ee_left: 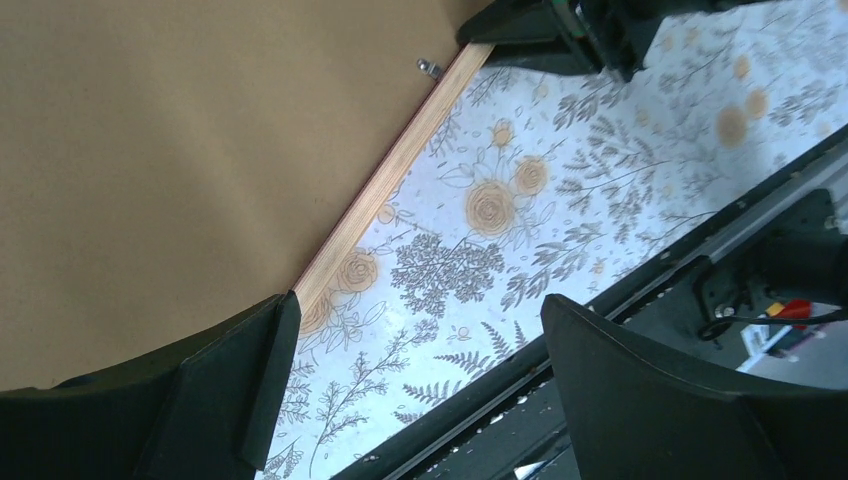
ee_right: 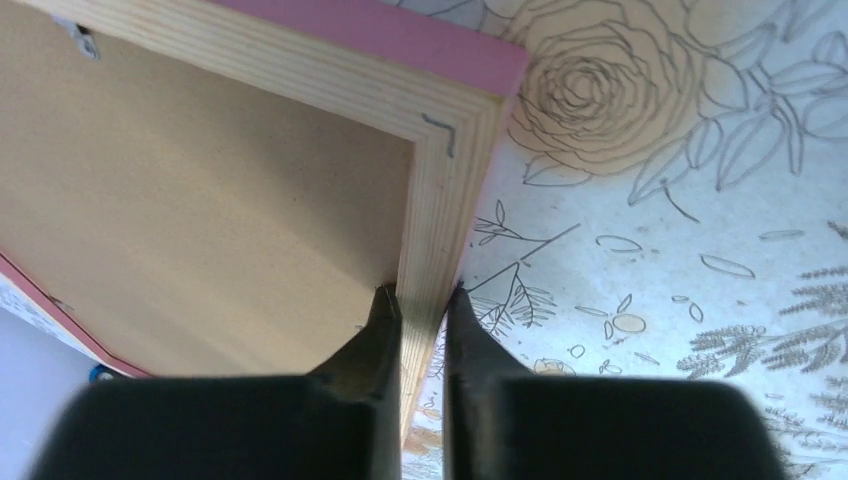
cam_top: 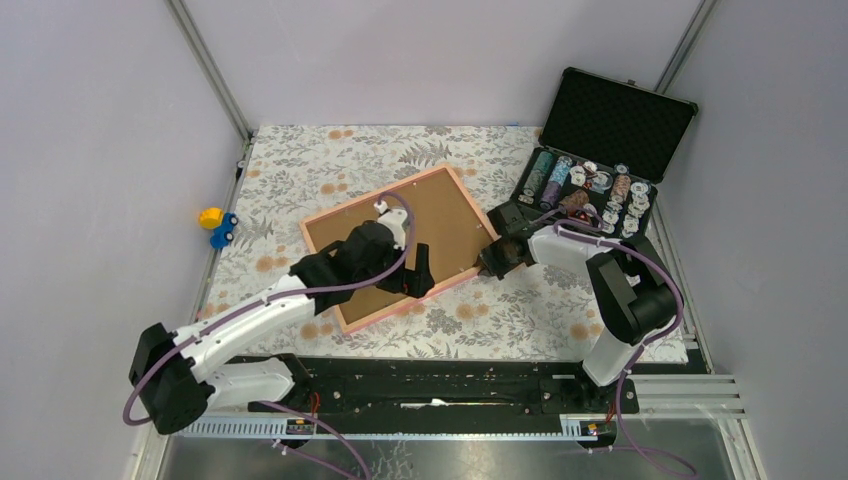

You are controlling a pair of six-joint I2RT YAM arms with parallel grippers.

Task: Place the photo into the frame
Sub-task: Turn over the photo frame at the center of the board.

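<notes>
The salmon-pink frame (cam_top: 478, 205) lies face down on the floral cloth, its brown backing board (cam_top: 440, 215) up. The photo is not in view. My right gripper (cam_top: 490, 262) is shut on the frame's near rail close to its right end; in the right wrist view the fingers (ee_right: 385, 330) pinch the wooden rail (ee_right: 440, 200) from both sides. My left gripper (cam_top: 420, 275) is open and empty above the frame's near rail (ee_left: 400, 170). In the left wrist view one finger (ee_left: 250, 370) is over the board (ee_left: 180, 150) and the other is over the cloth.
An open black case (cam_top: 615, 120) with stacks of chips (cam_top: 585, 190) stands at the back right, close behind the right arm. A yellow and blue toy (cam_top: 217, 225) sits at the table's left edge. A black rail (cam_top: 450, 380) runs along the near edge.
</notes>
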